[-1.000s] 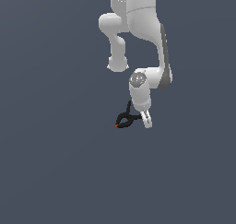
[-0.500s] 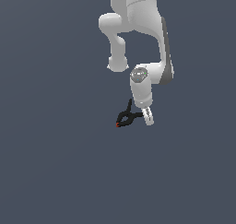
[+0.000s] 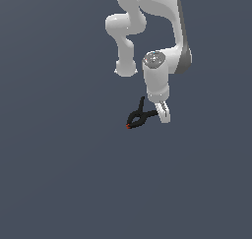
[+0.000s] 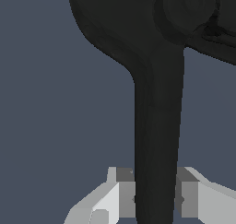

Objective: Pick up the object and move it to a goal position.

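Change since earlier frames: the wrist housing and the spring clamp [image 3: 139,116] sit slightly higher in the exterior view than half a second ago, and higher again than a second ago; the clamp's attitude against the gripper [image 3: 163,113] reads the same throughout.
Arm posture: white Panda arm [image 3: 147,31] enters from the top of the exterior view, wrist pointing down.
Gripper state: fingers closed onto one handle of the spring clamp; in the wrist view both grey pads [image 4: 123,191] press the handle's two sides with no gap visible.
Clamp position: hangs just beside the gripper, on the exterior view's left of it, clear of any other thing against the flat backdrop.
Clamp orientation: red-orange jaw tip [image 3: 128,126] points down and toward the exterior view's left; the free handle rises upward, the held handle runs toward the fingers.
Clamp appearance: small, smaller than the gripper; black body, two thin splayed handles, a small red-orange tip.
Wrist view detail: spring clamp [image 4: 156,126] fills the frame as a dark, matte, smoothly curved bar widening to a rounded pivot boss with a circular recess.
Gripper finish: white, smooth, faintly glossy shells; pads blocky, flat grey.
Surroundings: uniform slate-blue background [image 3: 59,174], no texture; whether it is a floor or a table cannot be told.
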Motion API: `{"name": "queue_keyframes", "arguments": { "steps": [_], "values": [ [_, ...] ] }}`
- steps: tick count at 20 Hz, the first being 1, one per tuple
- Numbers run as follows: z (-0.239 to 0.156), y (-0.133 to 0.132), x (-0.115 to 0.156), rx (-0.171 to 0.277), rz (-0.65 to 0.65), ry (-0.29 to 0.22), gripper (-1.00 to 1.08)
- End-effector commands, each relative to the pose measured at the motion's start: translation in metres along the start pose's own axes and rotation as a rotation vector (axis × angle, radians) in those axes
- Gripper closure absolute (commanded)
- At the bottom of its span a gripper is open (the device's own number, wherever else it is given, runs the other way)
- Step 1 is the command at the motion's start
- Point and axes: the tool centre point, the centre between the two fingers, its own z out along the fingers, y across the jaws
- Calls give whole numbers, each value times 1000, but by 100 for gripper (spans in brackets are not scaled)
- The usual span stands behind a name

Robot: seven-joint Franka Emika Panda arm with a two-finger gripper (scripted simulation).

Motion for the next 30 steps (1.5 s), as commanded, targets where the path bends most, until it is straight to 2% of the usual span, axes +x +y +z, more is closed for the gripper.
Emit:
{"name": "queue_keyframes", "arguments": {
  "steps": [1, 19, 30],
  "values": [
    [-25, 2, -11, 3, 0, 1, 108],
    [-211, 16, -96, 4, 0, 6, 108],
    [-272, 18, -125, 4, -3, 1, 108]
  ]
}}
